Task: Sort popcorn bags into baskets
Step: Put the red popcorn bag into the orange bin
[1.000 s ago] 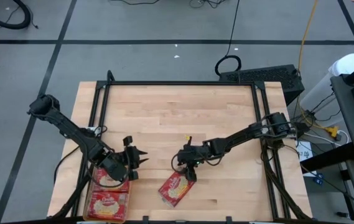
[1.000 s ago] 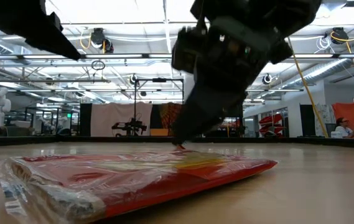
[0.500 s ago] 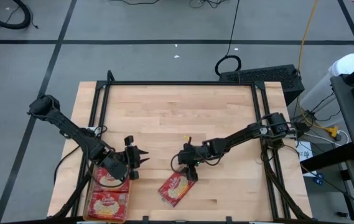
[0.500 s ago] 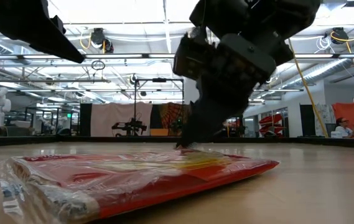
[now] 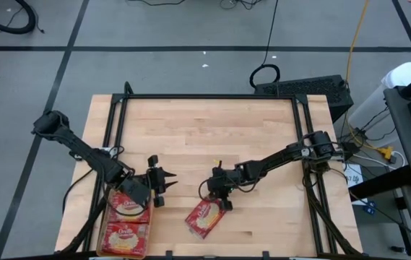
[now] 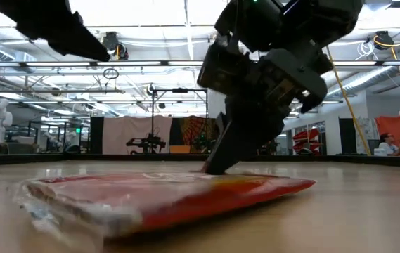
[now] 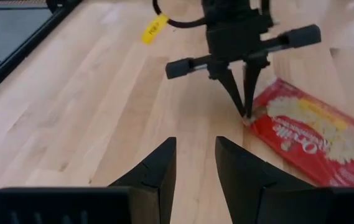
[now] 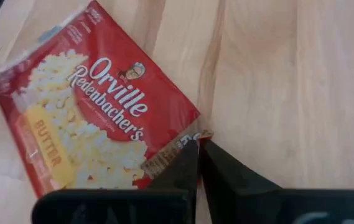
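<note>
At the table's 6 o'clock edge, slightly left of centre: one loose popcorn bag (image 5: 205, 217) lying flat on the wooden table (image 5: 212, 137), label up, turned diagonal. Right gripper (image 5: 227, 204) sits at the bag's 1 o'clock corner, fingers clenched on that corner; right wrist view shows both fingertips (image 8: 189, 158) pinched together over the plastic edge of the wrapper. Bag is not lifted, low view has it flat on the wood.

Left gripper (image 5: 167, 182) hovers at about 10 to 11 o'clock from the loose bag, well apart from it, holding nothing; fingers (image 7: 158, 168) stand partly apart with a clear gap.

Count: three popcorn bags visible. One loose on the table, two in the orange basket (image 5: 104, 235) at the table's 7 o'clock corner, lying end to end: upper bag (image 5: 128, 208), lower bag (image 5: 124, 235). One basket. Two arms.
</note>
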You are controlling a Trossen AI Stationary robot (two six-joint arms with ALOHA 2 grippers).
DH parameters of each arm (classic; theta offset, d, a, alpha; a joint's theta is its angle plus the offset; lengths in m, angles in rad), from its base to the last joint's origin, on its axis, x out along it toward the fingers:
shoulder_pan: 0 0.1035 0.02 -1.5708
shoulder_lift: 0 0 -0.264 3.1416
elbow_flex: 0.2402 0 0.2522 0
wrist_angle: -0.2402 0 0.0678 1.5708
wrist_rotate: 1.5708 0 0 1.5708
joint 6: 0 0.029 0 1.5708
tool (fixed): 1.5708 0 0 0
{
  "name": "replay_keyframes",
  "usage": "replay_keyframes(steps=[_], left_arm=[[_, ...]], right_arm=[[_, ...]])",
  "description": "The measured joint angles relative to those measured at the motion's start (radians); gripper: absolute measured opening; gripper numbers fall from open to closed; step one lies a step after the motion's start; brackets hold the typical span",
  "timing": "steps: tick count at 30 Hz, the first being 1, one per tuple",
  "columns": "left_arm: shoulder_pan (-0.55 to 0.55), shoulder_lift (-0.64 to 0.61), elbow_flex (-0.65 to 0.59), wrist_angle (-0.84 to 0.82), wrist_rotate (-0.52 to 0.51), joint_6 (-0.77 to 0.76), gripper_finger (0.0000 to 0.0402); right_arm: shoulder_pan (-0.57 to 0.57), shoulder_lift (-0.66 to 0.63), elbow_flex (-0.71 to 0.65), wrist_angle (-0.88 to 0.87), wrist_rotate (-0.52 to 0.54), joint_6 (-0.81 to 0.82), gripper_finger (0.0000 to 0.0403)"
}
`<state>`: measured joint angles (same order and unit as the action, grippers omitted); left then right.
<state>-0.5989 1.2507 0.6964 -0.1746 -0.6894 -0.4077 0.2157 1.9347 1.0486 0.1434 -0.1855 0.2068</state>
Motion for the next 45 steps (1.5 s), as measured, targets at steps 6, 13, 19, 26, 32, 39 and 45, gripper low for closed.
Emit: replay_keyframes(steps=[6,13,19,26,32,39,45], left_arm=[[0.078,0.0,0.0,0.093,0.001,-0.031,0.0113],[0.163,0.021,0.0,0.147,0.125,-0.016,0.0113],[0.202,0.064,-0.002,0.164,0.196,-0.04,0.0113],[0.21,0.158,-0.001,0.215,0.293,-0.056,0.0113],[0.211,0.22,-0.001,0.262,0.33,-0.069,0.0113],[0.211,0.225,-0.001,0.262,0.331,-0.068,0.0113],[0.219,0.225,0.0,0.263,0.33,-0.067,0.0113]], right_arm=[[-0.041,-0.102,-0.001,-0.043,0.089,-0.135,0.0004],[-0.055,-0.234,-0.001,-0.095,0.234,-0.238,0.0001],[-0.078,-0.249,0.0,-0.124,0.106,-0.11,0.0017],[-0.084,-0.135,-0.001,-0.076,0.057,0.012,0.0097],[-0.095,-0.021,0.001,0.04,-0.021,0.053,0.0176],[-0.094,0.03,0.001,0.056,-0.028,0.041,0.016],[-0.092,0.032,0.001,0.049,-0.024,0.0,0.002]])
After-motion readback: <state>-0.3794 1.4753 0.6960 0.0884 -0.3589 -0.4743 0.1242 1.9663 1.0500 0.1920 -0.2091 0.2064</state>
